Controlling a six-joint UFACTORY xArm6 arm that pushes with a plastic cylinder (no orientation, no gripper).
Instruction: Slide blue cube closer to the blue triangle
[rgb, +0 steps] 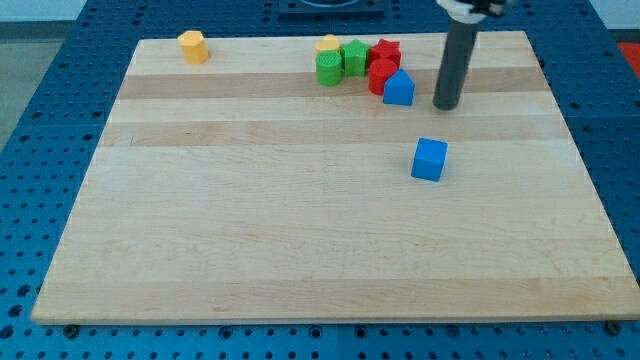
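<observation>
The blue cube (429, 159) sits on the wooden board right of centre. The blue triangle (398, 88) lies above and a little left of it, near the board's top edge, touching a red block. My tip (446, 104) stands on the board to the right of the blue triangle and above the blue cube, slightly right of it. There is a gap between the tip and both blue blocks.
A cluster sits at the top centre: a red cylinder (381, 75), a red block (386, 52), a green block (353, 56), a green cylinder (329, 68) and a yellow block (327, 44). A yellow block (193, 46) lies at the top left. The wooden board (250, 220) rests on a blue perforated table.
</observation>
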